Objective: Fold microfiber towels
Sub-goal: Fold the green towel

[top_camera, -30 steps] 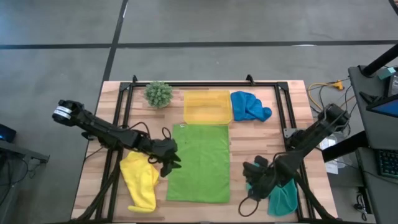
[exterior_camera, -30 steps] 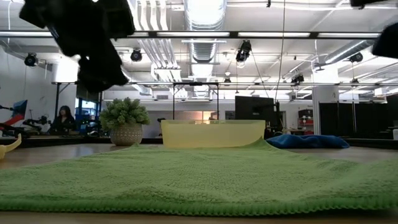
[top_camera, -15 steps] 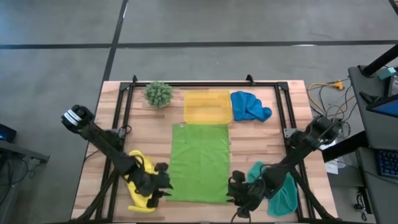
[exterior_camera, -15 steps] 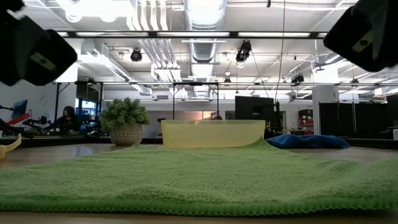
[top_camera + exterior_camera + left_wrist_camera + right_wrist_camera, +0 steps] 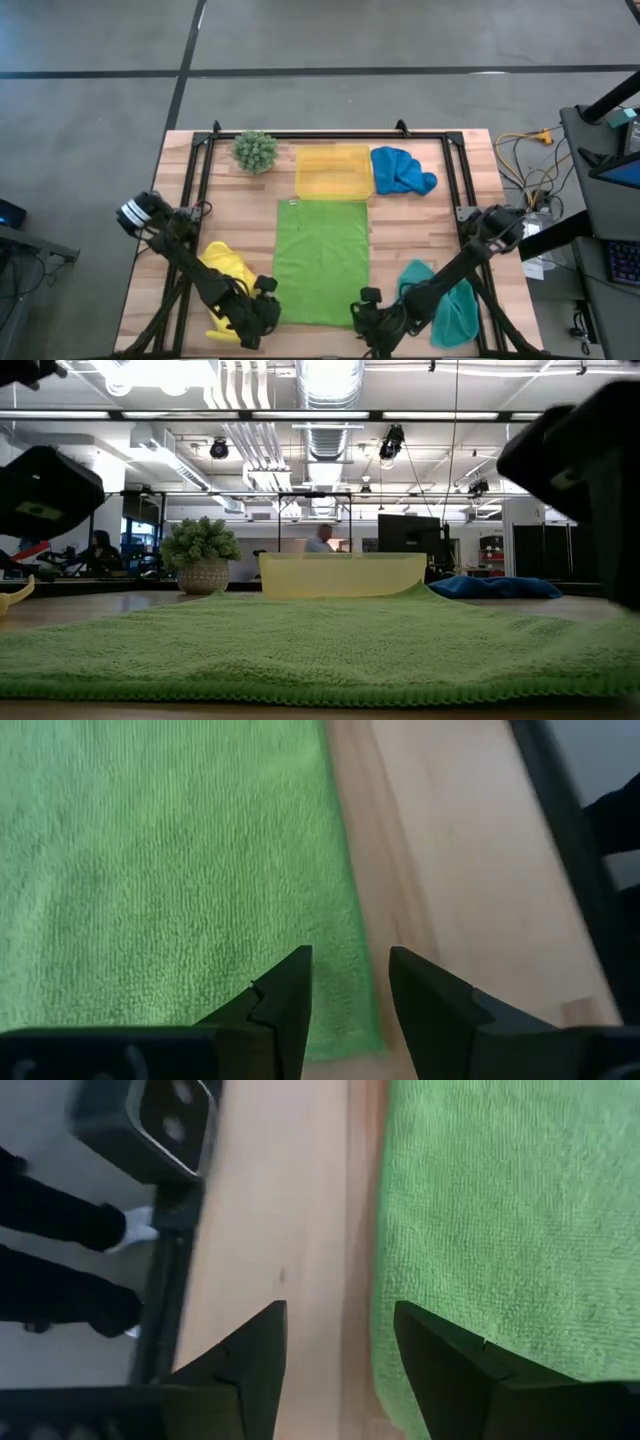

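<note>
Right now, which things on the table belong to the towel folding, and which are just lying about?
Job:
green towel, spread flat
yellow towel, crumpled
teal towel, crumpled
blue towel, crumpled
left claw and right claw, both open at the green towel's near corners

Lying about:
yellow tray
plant

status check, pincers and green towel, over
Left pincer open at lime green towel near corner. Right pincer open at opposite near corner. Towel flat, nothing held, nothing blocking.

Open-plan lab: exposed ceiling ducts (image 5: 325,400), monitors (image 5: 408,535), concrete floor (image 5: 320,35).
</note>
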Controlling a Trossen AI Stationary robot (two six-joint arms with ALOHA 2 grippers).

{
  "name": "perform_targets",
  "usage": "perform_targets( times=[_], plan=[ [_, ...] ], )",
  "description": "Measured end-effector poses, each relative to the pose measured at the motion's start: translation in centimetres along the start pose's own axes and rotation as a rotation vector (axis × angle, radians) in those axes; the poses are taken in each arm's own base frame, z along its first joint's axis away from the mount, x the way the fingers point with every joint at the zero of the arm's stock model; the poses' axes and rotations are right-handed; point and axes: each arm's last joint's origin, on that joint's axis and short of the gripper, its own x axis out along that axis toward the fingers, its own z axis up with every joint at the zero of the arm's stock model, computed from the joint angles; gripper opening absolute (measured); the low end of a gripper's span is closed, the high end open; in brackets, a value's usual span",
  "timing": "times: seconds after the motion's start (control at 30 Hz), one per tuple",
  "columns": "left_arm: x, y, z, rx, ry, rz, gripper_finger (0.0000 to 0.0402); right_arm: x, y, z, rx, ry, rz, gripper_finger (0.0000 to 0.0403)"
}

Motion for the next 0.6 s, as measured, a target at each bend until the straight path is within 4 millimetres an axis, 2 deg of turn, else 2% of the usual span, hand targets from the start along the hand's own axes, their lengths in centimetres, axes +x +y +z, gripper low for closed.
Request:
perform_targets(
  times=[0.17, 0.6],
  plan=[
    [0.5, 0.0, -0.3, 0.004, 0.013, 0.008, 0.0122, 1.4, -0.1, -0.3, -0.012, 0.069, -0.056, 0.0171],
    [1.2, 0.3, -0.8, 0.009, 0.034, 0.029, 0.0122, 1.7, -1.2, 0.1, 0.011, 0.111, -0.107, 0.0166]
  ],
)
